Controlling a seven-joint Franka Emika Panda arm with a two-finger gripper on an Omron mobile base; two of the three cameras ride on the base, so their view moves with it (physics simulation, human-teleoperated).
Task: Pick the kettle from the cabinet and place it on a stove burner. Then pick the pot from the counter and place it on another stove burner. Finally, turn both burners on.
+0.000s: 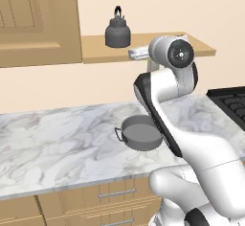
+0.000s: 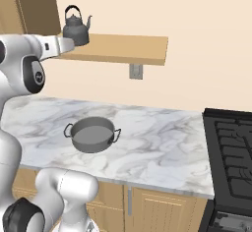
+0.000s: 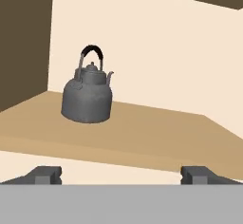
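the kettle (image 3: pixel 88 95) stands upright on the cabinet (image 1: pixel 38 24) shelf, near the end by the panelled door, spout turned away. the end effector (image 3: pixel 121 174) is spread fully wide and empty, level with the shelf's front edge, with the kettle ahead and a little to its left. the pot (image 2: pixel 92 134) waits on the worktop (image 2: pixel 157 137) below.

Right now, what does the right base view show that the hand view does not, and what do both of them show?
Right base view alone: the pot on the marble counter, the black stove at the right, and wooden drawers below. Hand view alone: the open hand, its two fingertips spread wide, aimed at the shelf. Both: the kettle standing upright on the wooden shelf against the cream wall.
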